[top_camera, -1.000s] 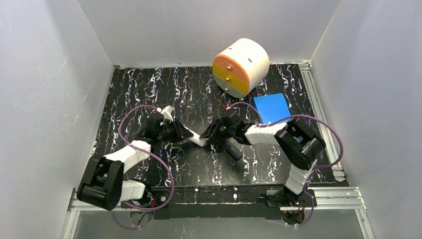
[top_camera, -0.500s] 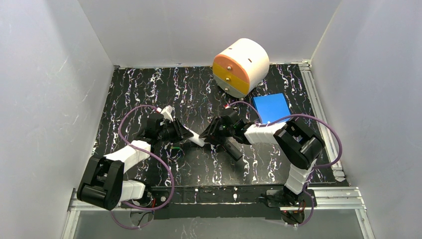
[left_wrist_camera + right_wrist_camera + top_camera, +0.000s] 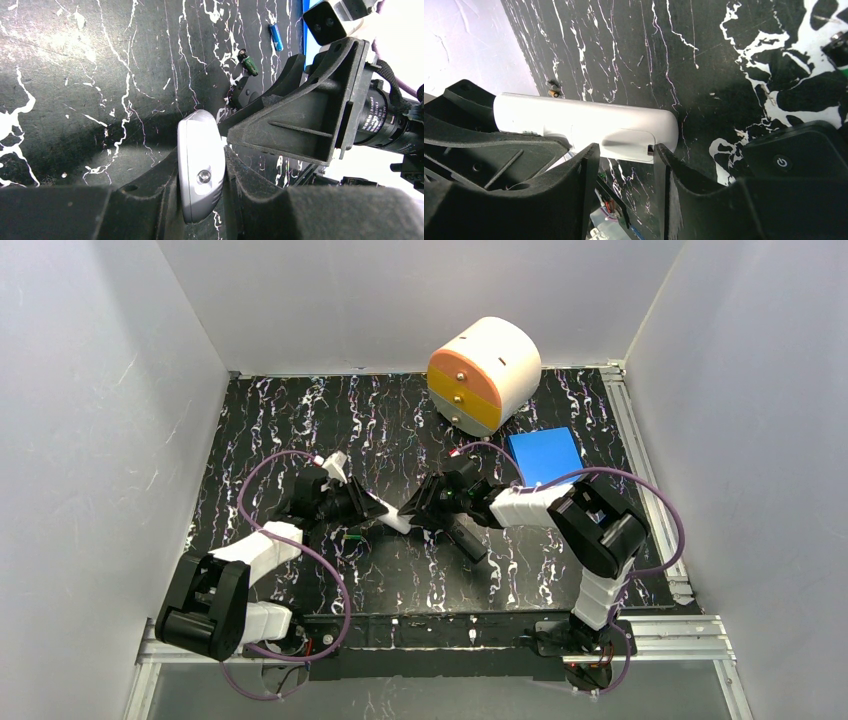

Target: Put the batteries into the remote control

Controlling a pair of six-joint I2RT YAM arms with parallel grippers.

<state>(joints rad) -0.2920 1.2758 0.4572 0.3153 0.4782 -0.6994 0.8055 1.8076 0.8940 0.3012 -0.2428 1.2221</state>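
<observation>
Left gripper (image 3: pixel 201 172) is clamping the white remote (image 3: pixel 196 135) by one end, near the middle of the table (image 3: pixel 400 410). Right gripper (image 3: pixel 626 152) is working at the remote's other end with its jaws closed on the back cover, tips flanking the notch. Green battery (image 3: pixel 248 62) and blue battery (image 3: pixel 275 38) are lying loose on the table, right of the remote.

Risk: an off-centre push on the cover could twist the remote out of the left clamp. Nudged cells could roll away.
</observation>
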